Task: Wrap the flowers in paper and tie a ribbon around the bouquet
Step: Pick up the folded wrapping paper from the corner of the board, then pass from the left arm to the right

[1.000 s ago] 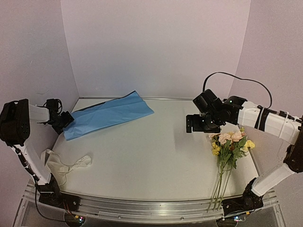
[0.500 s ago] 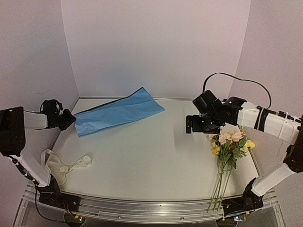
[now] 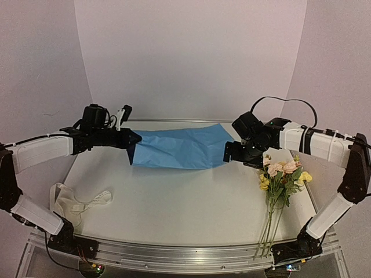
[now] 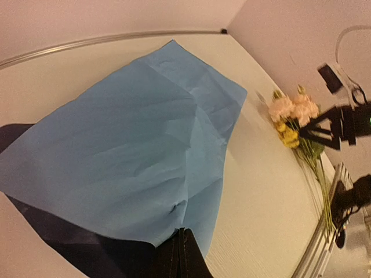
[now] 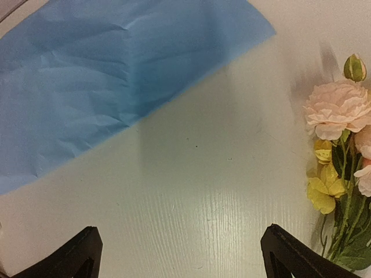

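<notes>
The light-blue paper (image 3: 182,149) hangs stretched across the back middle of the table, lifted at its left end. My left gripper (image 3: 133,143) is shut on that left edge; in the left wrist view the paper (image 4: 127,150) spreads away from the closed gripper (image 4: 181,246). My right gripper (image 3: 237,152) hovers open at the sheet's right end, holding nothing; below it lie the paper's corner (image 5: 110,69) and bare table. The flowers (image 3: 281,176) lie at the right, stems toward the front edge; the blooms (image 5: 339,116) show beside the right gripper (image 5: 179,252). The ribbon (image 3: 81,202) lies crumpled at front left.
Purple walls close in the table (image 3: 174,208) on the left, back and right. A metal rail (image 3: 174,252) runs along the front edge by both arm bases.
My left gripper has shut on the paper's left edge and dragged the sheet from the back left toward the middle, lifting it. The right gripper has shifted slightly toward the sheet.
</notes>
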`<act>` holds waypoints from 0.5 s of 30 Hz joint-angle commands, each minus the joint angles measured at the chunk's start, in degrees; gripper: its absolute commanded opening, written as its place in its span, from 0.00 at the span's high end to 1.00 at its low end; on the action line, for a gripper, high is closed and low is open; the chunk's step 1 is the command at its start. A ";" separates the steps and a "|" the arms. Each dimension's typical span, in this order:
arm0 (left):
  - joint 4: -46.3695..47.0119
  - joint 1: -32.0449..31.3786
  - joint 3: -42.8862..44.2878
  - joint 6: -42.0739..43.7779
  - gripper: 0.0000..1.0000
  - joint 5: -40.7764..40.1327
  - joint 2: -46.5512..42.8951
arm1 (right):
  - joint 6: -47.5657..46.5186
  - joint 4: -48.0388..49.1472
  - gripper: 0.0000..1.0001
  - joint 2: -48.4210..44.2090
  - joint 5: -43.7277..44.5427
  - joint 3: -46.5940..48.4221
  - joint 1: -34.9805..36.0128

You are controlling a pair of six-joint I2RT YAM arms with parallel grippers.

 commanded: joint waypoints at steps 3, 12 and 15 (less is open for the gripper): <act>-6.69 -16.51 5.98 5.75 1.00 -8.68 2.92 | 6.19 2.20 0.02 2.44 -8.06 3.41 -1.54; -4.86 -31.09 5.12 7.79 1.00 -17.88 5.52 | 12.19 2.07 0.02 5.85 -15.64 9.87 -1.40; -3.36 -33.92 4.64 8.08 1.00 -18.79 5.61 | 12.56 0.51 0.02 5.26 -13.62 9.22 -0.90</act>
